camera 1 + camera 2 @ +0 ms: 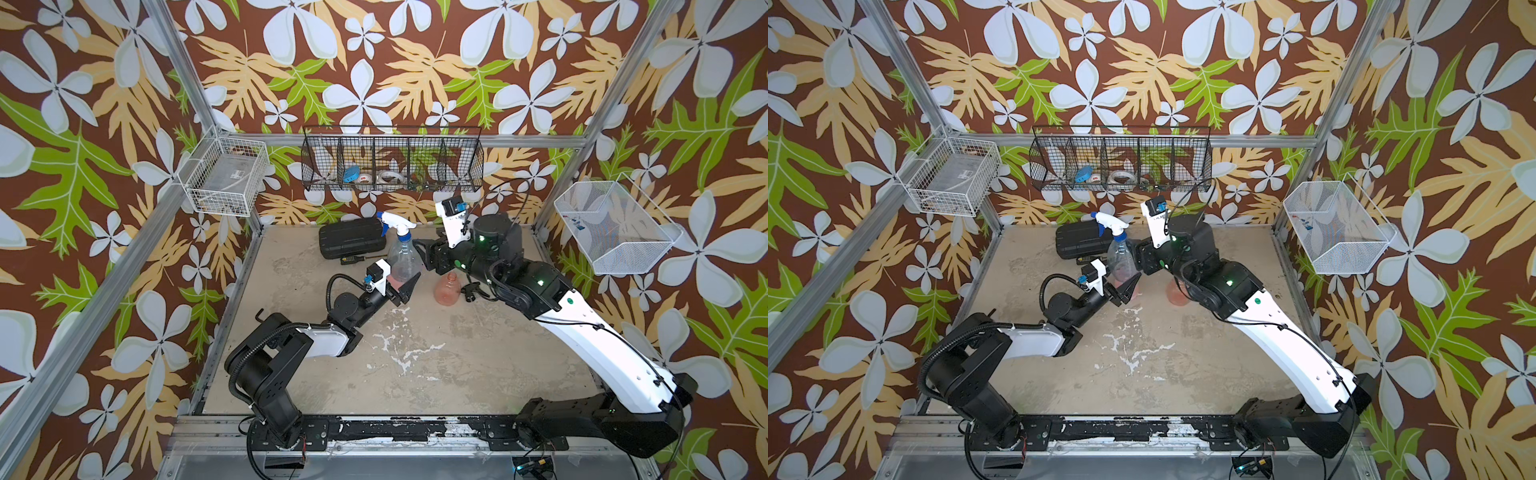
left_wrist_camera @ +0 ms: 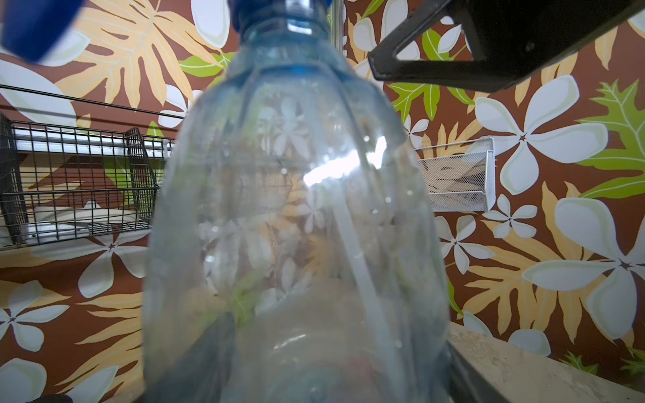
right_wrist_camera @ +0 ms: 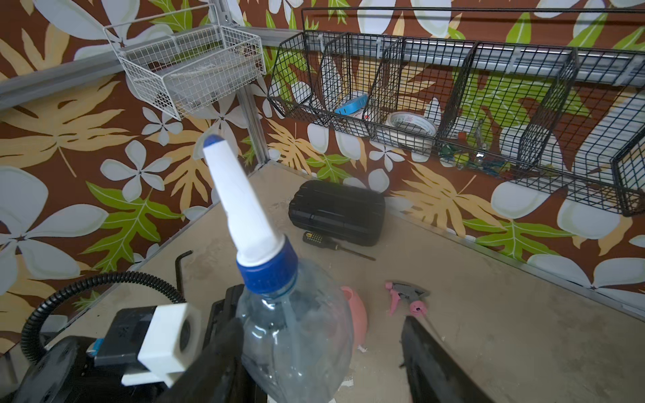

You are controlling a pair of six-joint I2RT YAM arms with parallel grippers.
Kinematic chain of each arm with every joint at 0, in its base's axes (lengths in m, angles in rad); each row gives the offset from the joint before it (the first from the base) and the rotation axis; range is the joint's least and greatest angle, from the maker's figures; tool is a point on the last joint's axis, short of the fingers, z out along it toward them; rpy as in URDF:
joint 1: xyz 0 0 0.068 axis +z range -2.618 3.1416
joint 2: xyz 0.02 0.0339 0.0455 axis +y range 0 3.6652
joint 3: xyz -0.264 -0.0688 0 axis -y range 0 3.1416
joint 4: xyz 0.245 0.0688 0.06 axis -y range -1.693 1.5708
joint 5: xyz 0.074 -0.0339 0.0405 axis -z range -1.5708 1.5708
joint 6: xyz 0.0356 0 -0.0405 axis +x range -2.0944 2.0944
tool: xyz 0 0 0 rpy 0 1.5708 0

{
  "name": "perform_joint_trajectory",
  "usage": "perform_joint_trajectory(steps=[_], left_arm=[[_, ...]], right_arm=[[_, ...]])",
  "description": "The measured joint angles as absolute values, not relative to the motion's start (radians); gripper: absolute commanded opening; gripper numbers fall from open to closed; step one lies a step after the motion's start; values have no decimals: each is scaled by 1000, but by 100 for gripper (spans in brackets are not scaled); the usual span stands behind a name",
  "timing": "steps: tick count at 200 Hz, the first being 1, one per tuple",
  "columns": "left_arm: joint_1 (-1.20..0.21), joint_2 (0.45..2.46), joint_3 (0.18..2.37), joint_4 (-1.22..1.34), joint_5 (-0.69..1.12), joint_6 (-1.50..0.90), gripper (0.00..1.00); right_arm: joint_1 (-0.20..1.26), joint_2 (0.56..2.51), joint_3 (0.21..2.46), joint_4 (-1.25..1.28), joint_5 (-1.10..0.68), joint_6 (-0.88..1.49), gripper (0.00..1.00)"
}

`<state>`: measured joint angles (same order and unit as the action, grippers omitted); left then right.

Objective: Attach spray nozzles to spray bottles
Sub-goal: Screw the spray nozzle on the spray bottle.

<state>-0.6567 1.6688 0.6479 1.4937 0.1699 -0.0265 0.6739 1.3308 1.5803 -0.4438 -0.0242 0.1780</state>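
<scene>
Top view: left gripper [image 1: 405, 286] jaws grip clear bottle [image 1: 400, 255] low, white-blue nozzle [image 1: 394, 222] on; right gripper [image 1: 420, 254] jaws spread, empty. Left wrist: dip tube [image 2: 352, 244] inside. Right wrist: grey-pink nozzle [image 3: 406, 296] loose on table [image 3: 488, 279]. First not done yet; tighten its nozzle.

Case [image 1: 351, 237] behind upright bottle [image 1: 402, 259], screwdriver [image 1: 350, 260] before case, second bottle [image 1: 448, 289] rightward.

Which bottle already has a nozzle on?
The clear bluish bottle in the left gripper: white-and-blue nozzle capped on its neck. The orange-red bottle stands open-necked; the pink bottle is mostly hidden.
</scene>
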Motion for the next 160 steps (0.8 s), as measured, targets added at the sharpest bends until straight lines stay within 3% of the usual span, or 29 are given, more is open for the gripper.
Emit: perform_joint_trajectory(steps=[25, 66, 107, 160], left_arm=[[-657, 1669, 641, 1491, 193, -32, 60], [-657, 1668, 636, 1446, 214, -23, 60], [-656, 1667, 636, 1382, 213, 9, 60], [-656, 1668, 636, 1367, 211, 12, 60]], right_arm=[[590, 1340, 1604, -402, -173, 181, 73], [593, 1383, 1644, -345, -326, 202, 74], [759, 1524, 1870, -447, -135, 84, 73], [772, 1677, 2034, -635, 109, 17, 68]])
